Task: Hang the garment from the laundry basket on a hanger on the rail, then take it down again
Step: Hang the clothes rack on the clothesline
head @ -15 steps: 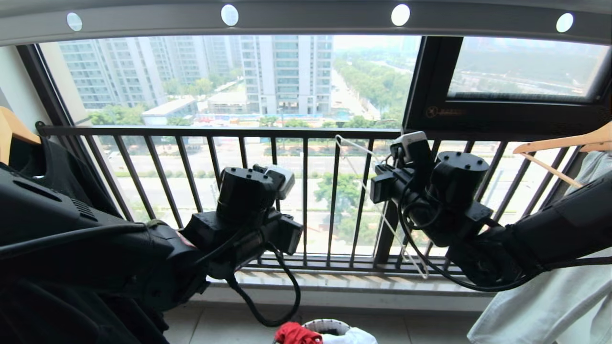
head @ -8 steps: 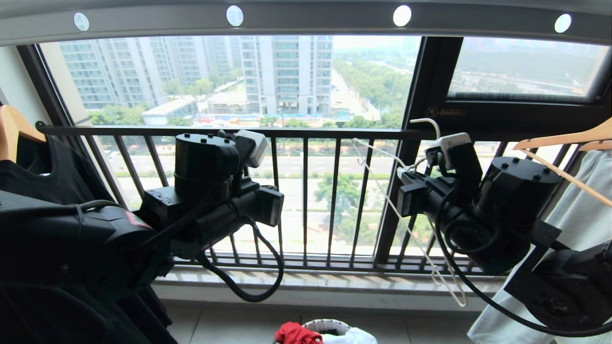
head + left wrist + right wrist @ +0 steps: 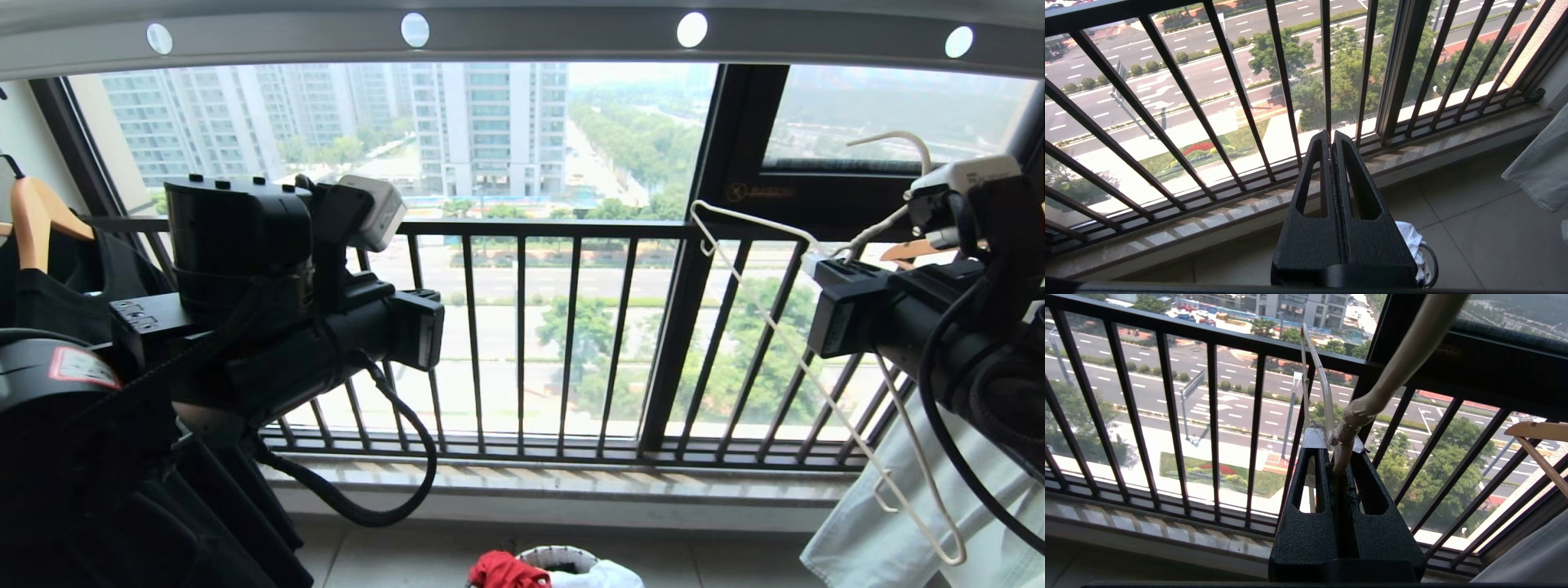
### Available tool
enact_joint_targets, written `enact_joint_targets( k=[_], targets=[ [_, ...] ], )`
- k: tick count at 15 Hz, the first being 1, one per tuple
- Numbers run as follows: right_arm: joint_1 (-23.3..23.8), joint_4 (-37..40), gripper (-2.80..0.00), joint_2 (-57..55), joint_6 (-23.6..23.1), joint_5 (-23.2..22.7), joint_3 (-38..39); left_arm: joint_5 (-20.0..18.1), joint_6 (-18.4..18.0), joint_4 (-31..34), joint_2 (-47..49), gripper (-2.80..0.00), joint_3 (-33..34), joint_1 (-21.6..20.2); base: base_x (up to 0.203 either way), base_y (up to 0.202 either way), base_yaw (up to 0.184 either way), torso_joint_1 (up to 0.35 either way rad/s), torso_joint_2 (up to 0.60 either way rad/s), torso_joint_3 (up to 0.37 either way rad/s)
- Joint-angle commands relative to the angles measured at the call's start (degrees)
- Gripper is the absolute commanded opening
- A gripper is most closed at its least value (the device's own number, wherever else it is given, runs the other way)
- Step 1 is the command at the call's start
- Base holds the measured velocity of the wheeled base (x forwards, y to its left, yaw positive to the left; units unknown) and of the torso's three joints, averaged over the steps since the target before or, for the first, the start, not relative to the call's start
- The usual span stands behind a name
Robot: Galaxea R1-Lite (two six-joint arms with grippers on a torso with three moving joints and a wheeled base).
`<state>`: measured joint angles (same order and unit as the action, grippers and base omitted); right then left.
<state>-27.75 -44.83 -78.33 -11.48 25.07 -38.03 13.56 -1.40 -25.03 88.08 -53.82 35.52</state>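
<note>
- The garment (image 3: 506,570), a red T-shirt, lies bunched in the laundry basket (image 3: 563,557) on the floor under the window, at the bottom edge of my head view. Nothing has hold of it, so by my reading the hanging has not started.
- The rail (image 3: 522,37), a grey beam with round holes, runs across the top of my head view. No thin wire hanger hangs from it where I can see.
- A black shirt (image 3: 57,286) on a wooden hanger (image 3: 37,216) hangs at my far left; a pale garment (image 3: 898,523) hangs at my far right.
- My left gripper (image 3: 1331,139) is raised in front of the dark window railing (image 3: 522,229), fingers pressed flat together with nothing between them.
- My right gripper (image 3: 1333,451) is raised to my right, clamped on the twisted neck of the hanger (image 3: 824,367). The white wire frame slants down beneath it and the hook curls up above the wrist, well short of the rail.
- Assessment: the bare hanger is in hand and that is all. Left to do: dress the shirt on it, hook it on the rail, then take it down again.
</note>
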Motion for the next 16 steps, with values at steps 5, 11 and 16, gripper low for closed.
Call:
enact_joint_targets(
  k=[5, 11, 16],
  targets=[
    [-0.12, 7.46, -2.8, 6.34, -1.53, 4.61, -7.19, 0.16, -0.45, 2.88, -5.9, -2.8, 1.01, 1.65, 0.0, 0.0, 0.0, 0.0, 0.0, 0.0],
    [2.59, 9.92, -2.8, 3.14, -2.39, 8.01, -11.8, 0.16, -1.77, 2.6, -8.77, -2.8, 1.42, 1.4, 0.0, 0.0, 0.0, 0.0, 0.0, 0.0],
    [9.81, 9.59, -2.8, 1.48, -2.36, 7.93, -13.56, 0.16, -1.77, 2.7, -10.65, -2.8, 1.44, 1.39, 0.0, 0.0, 0.0, 0.0, 0.0, 0.0]
  ],
)
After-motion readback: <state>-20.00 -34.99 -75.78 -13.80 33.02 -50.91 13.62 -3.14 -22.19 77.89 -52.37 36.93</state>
